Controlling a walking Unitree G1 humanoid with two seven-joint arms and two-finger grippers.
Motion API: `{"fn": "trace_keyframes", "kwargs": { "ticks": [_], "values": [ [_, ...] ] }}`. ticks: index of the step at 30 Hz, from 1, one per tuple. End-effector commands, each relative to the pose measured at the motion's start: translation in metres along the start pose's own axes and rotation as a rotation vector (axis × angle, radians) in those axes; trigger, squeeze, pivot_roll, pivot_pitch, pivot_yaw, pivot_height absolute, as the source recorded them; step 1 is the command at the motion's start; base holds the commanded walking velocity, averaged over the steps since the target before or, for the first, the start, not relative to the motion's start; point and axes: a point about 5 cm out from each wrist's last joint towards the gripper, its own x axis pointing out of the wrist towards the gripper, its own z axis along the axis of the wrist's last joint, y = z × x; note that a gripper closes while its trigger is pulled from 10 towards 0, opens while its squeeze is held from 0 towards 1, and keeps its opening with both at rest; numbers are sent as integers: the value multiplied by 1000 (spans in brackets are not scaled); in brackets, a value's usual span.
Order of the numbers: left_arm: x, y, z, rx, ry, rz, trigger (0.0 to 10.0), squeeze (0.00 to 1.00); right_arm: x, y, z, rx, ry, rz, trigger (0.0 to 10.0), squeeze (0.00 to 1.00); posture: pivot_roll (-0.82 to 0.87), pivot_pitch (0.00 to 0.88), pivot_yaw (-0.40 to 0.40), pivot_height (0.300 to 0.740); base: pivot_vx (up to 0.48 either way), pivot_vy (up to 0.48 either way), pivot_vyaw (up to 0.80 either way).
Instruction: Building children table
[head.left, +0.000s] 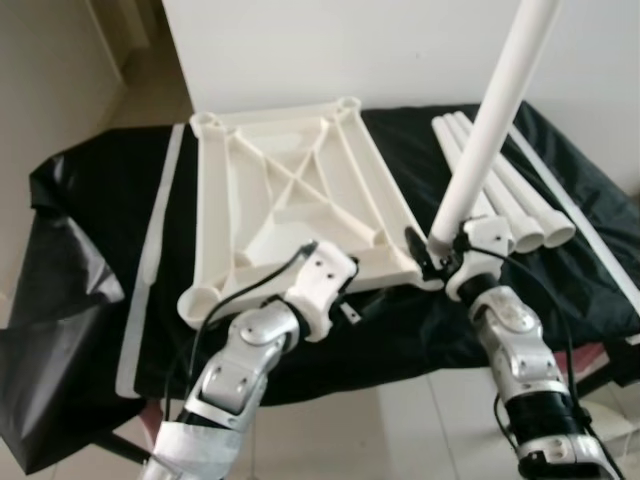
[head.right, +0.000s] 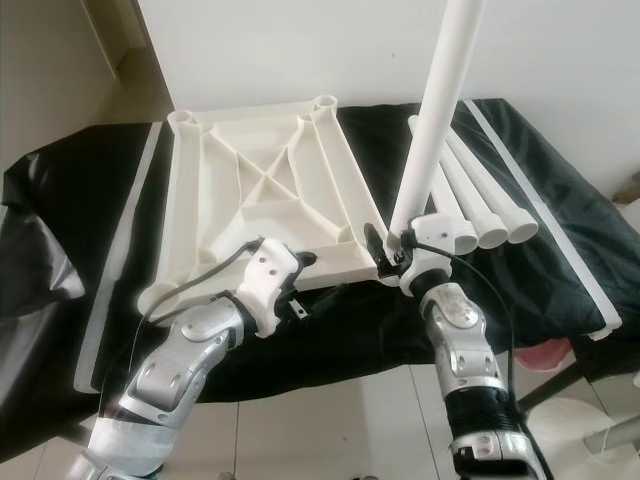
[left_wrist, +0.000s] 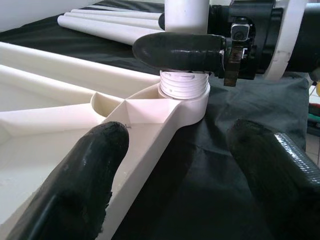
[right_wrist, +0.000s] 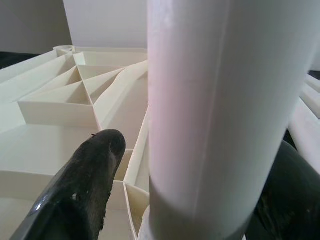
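1. A cream-white plastic table top (head.left: 290, 200), square and ribbed with diagonal braces, lies upside down on a black cloth sheet (head.left: 90, 230) that drapes a low surface in front of a white wall (head.left: 400, 50).
2. Round sockets stand at the table top's corners; two show at the far edge and one at the near left corner.
3. The right gripper (head.left: 432, 252) stands open around the bottom of a long white plastic tube leg (head.left: 490, 130), just above the table top's near right corner socket (left_wrist: 187, 102).
4. The leg rises steeply from that corner and tilts up toward the right – its upper end leaves the frame.
5. In the left wrist view the leg's ribbed white end (left_wrist: 184, 85) sits in the socket, with one black finger (left_wrist: 177, 50) of the right gripper in front of the leg above it.
6. In the right wrist view the leg stands between that gripper's two fingers, close to the lens.
7. The left gripper (head.left: 345, 290) rests at the near edge of the table top, left of the socket; its fingers are spread apart and grasp nothing – one lies over the white edge, the other over the black sheet.
8. Three more white tube legs (head.left: 505, 195) lie side by side on the sheet, to the right of the table top.
9. A thin white strip (head.left: 575, 215) lies beyond them on the right, and a flat white strip (head.left: 150, 260) lies along the table top's left side.
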Motion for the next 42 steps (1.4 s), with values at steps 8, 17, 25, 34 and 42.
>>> {"fn": "trace_keyframes", "kwargs": {
  "ticks": [8,17,25,34,42],
  "values": [
    [1,-2,-3,42,23,-42,10000,0,5,-4,-7,-41,36,125,10000,0,-44,3,19,740,0,0,0],
    [1,-2,-3,53,26,-50,10000,0,3,-5,-11,-45,40,131,2549,0,-49,9,27,740,0,0,0],
    [1,-2,-3,63,27,-58,10000,0,-2,-9,-17,-34,43,105,0,0,-57,16,35,740,0,0,0],
    [2,0,-5,57,34,-49,10000,0,-2,-8,-17,0,32,17,10000,0,-66,21,33,740,0,0,0],
    [-1,10,-7,84,47,-22,10000,0,-1,0,-13,61,2,-118,10000,0,-74,31,20,740,0,0,0]
  ]
}}
